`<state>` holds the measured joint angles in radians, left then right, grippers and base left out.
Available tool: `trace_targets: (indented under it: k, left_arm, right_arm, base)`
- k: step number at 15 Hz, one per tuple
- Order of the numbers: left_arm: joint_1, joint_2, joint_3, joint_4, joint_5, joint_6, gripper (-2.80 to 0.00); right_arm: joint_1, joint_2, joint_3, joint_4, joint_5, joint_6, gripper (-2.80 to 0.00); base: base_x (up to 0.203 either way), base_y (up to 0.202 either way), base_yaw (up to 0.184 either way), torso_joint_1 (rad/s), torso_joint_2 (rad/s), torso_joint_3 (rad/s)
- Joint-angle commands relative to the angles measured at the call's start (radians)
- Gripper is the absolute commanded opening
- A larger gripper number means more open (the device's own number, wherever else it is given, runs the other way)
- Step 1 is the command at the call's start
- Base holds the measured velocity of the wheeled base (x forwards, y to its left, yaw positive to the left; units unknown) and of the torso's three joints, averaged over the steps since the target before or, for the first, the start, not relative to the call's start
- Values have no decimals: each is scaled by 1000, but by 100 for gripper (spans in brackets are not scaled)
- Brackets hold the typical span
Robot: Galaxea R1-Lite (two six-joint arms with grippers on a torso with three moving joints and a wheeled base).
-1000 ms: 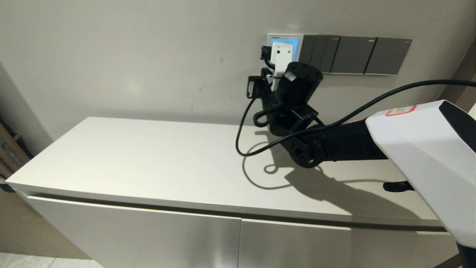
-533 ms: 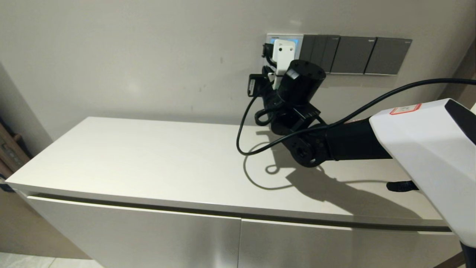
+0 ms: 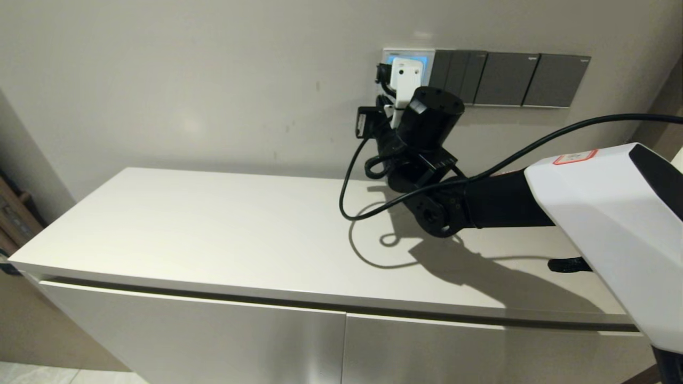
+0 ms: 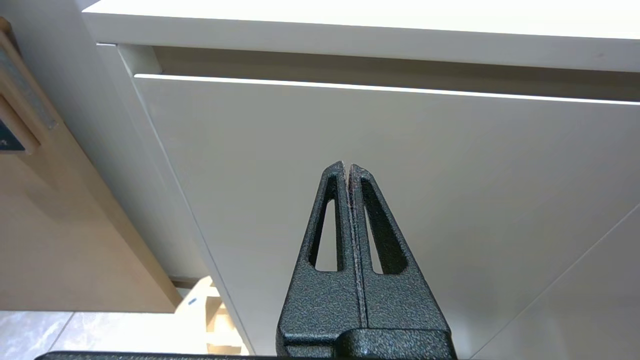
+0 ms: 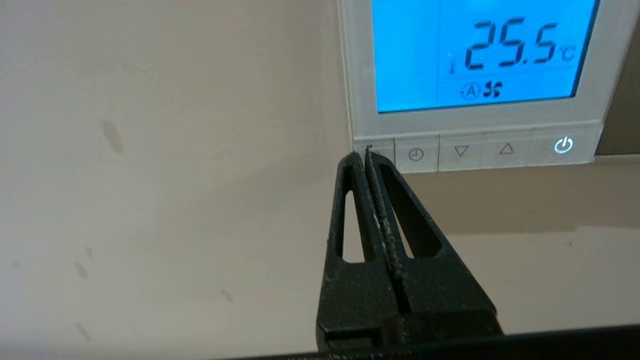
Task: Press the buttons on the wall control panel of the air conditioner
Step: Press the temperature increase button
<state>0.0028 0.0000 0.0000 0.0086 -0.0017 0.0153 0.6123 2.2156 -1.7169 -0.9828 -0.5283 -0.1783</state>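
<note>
The right hand (image 5: 367, 152) is pressing its clenched tips against the leftmost of the buttons (image 5: 475, 151), which are running along the bottom edge of the control panel (image 5: 360, 75) on the wall above the bench (image 3: 213, 229); its blue screen (image 5: 480, 50) is showing 25.5

The left hand (image 4: 347, 170) is sitting clenched below, by the cabinet front (image 4: 400, 150)

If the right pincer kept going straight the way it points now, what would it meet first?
Most likely the end button of the control panel: the shut right pincer has its tips right at it; actual contact cannot be judged.
</note>
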Motion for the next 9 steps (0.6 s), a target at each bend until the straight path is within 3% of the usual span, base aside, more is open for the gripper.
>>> trace_targets:
  k: [1, 9]
  left_arm:
    - [0, 2, 0, 1, 0, 0, -280]
    - [0, 2, 0, 0, 0, 0, -280]
  right_arm:
    - [-2, 17, -9, -4, -2, -1, -280]
    - [-2, 13, -7, -8, -4, -1, -280]
  base:
    - [0, 0, 0, 0, 0, 0]
    - [0, 0, 0, 0, 0, 0]
